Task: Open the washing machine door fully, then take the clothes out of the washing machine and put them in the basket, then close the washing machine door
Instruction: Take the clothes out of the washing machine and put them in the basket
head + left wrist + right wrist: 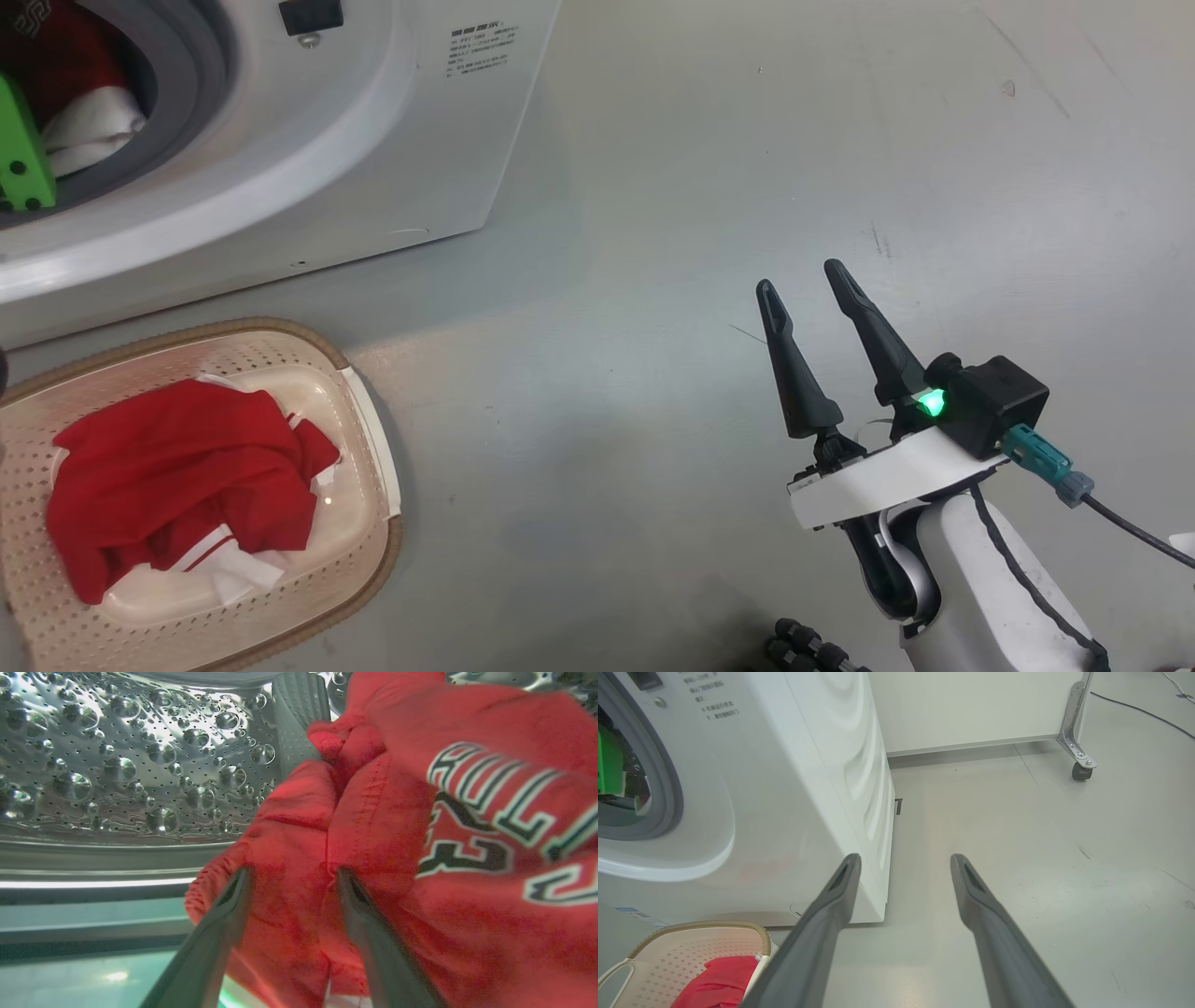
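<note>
The white washing machine stands open at the upper left, with red and white clothes behind its grey gasket; the washing machine door is out of view. Inside the steel drum, my left gripper is open. Its fingertips press into a fold of a red jersey with white lettering, and the fold lies between them. The cream basket sits on the floor before the machine with a red garment in it. My right gripper hangs open and empty over the floor, right of the basket.
The bright green mount of my left gripper shows at the left of the machine's opening. A metal frame leg on a caster stands by a white panel behind the machine, and a cable crosses the floor. Bare grey floor spreads to the right.
</note>
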Motion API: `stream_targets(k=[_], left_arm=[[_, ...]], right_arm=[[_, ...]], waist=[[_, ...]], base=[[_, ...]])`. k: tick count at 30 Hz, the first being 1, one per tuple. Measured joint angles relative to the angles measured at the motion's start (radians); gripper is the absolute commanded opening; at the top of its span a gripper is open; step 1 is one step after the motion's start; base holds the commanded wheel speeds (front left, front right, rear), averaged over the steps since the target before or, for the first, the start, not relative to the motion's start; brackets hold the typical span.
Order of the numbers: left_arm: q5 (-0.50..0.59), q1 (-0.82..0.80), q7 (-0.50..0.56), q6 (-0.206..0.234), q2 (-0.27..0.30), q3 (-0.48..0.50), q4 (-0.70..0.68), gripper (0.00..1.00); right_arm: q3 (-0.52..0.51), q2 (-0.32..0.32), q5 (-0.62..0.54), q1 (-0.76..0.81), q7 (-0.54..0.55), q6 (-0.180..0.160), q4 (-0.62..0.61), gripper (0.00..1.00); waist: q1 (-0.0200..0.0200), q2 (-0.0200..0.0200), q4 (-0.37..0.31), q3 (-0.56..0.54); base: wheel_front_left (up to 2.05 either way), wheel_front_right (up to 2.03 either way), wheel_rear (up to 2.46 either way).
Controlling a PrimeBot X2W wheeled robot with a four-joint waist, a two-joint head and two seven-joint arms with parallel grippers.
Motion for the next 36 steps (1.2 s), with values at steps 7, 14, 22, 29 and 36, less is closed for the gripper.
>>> stream_targets(k=[7,14,22,29,36], left_arm=[[0.000,-0.014,-0.001,-0.015,-0.005,-0.012,0.025,0.00],[0.000,-0.015,-0.036,-0.020,-0.006,-0.012,0.051,0.00],[-0.005,0.001,-0.101,-0.036,-0.032,-0.017,0.095,0.00],[-0.018,0.029,-0.165,-0.042,-0.059,-0.016,0.123,0.00],[-0.026,0.059,-0.229,-0.055,-0.079,-0.015,0.136,0.00]], right_arm=[[0.000,0.000,0.000,-0.001,0.000,-0.007,0.000,1.00],[0.001,0.000,0.000,-0.001,0.000,-0.007,0.004,1.00],[-0.002,0.000,-0.004,-0.001,0.000,-0.007,0.018,1.00],[-0.013,0.000,-0.024,-0.001,0.000,-0.007,0.037,1.00],[-0.026,-0.001,-0.034,0.002,0.000,-0.007,0.049,1.00]], waist=[[0.0000,0.0000,0.006,-0.002],[0.0000,0.0000,0.009,-0.010],[0.0000,0.0000,0.016,-0.047],[0.0000,0.0000,0.033,-0.093],[0.0000,0.0000,0.057,-0.145]], base=[[0.00,0.00,0.00],[0.00,0.00,0.00],[0.00,0.00,0.00],[0.00,0.00,0.00],[0.00,0.00,0.00]])
